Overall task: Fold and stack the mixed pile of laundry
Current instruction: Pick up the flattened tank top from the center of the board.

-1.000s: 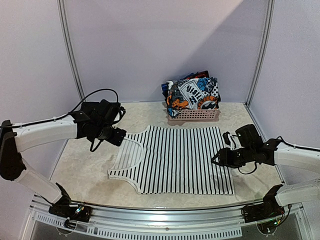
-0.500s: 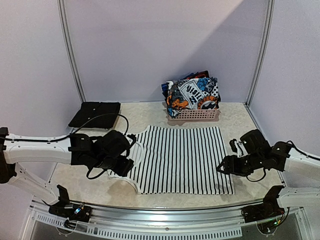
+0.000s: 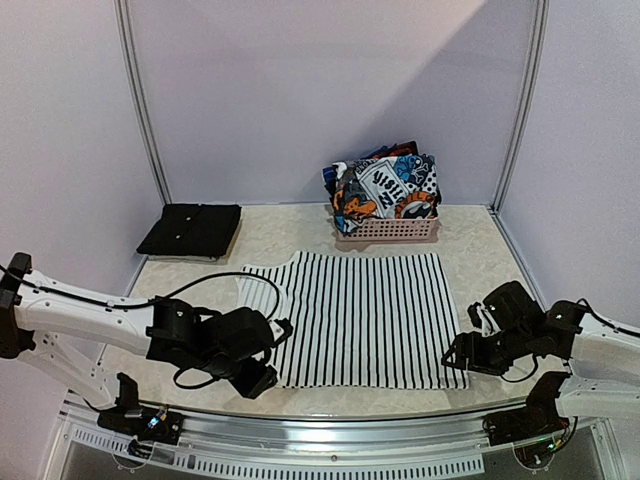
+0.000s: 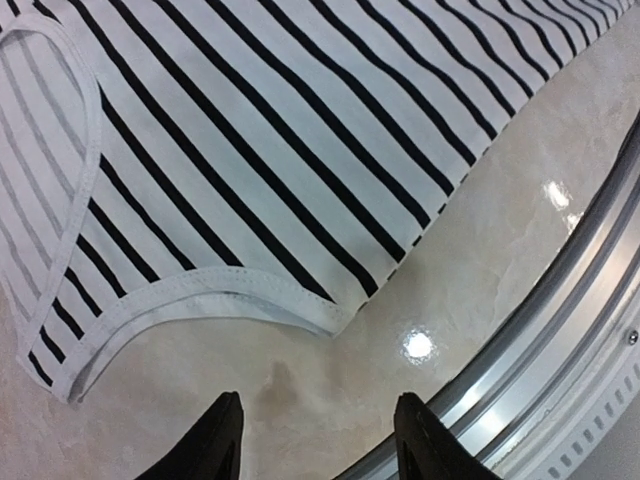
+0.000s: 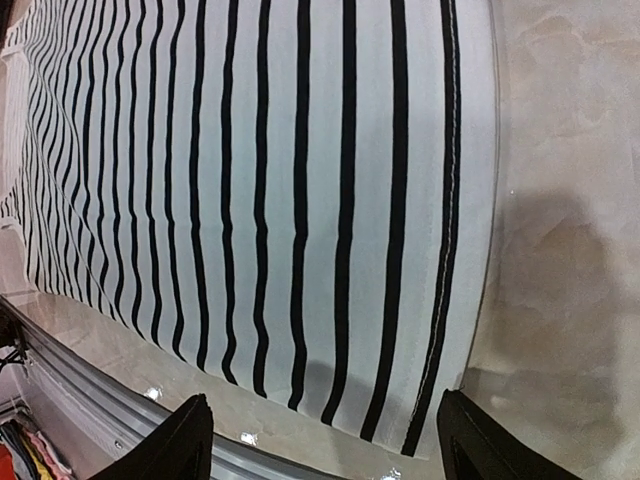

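A white garment with thin black stripes (image 3: pixel 350 315) lies spread flat in the middle of the table. My left gripper (image 3: pixel 262 375) hovers at its near left corner. In the left wrist view this gripper (image 4: pixel 320 448) is open over bare table, just short of the shirt's pointed hem corner (image 4: pixel 330 318). My right gripper (image 3: pixel 458 358) sits at the near right corner. In the right wrist view it (image 5: pixel 330 445) is open wide, straddling the striped hem (image 5: pixel 400 380), with nothing gripped. The graphic-print garment (image 3: pixel 385 185) and other pieces fill the basket.
A pink latticed basket (image 3: pixel 388 230) stands at the back centre against the wall. A folded black garment (image 3: pixel 190 230) lies at the back left. The metal rail (image 3: pixel 320 425) runs along the table's near edge, close below both grippers (image 4: pixel 560 330).
My left arm swung from the back left down to the shirt's near left corner, uncovering the black garment. My right gripper moved toward the near right corner. The shirt's left side still lies flat.
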Controlling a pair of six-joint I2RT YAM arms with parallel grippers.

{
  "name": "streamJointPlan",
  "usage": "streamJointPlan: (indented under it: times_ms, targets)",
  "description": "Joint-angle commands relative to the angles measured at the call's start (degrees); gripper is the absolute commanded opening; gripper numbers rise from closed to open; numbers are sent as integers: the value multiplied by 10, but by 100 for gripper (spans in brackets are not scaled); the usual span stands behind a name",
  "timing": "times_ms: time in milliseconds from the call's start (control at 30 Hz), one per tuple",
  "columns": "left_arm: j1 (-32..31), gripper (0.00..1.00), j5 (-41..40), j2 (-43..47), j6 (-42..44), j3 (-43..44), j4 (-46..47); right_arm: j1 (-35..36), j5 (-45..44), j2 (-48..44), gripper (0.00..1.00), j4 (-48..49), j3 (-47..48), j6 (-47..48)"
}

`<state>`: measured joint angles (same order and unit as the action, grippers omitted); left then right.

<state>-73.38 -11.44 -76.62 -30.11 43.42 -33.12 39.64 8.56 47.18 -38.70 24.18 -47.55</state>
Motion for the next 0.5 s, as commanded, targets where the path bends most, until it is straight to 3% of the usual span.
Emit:
streamJointPlan:
  times_ms: [0, 467]
  targets:
    - [-17, 52, 30, -27, 6, -21, 33, 5, 2, -12, 79, 3, -6, -16]
    - [-19, 46, 40, -78, 30, -46, 101, 6, 4, -4, 80, -15, -9, -16]
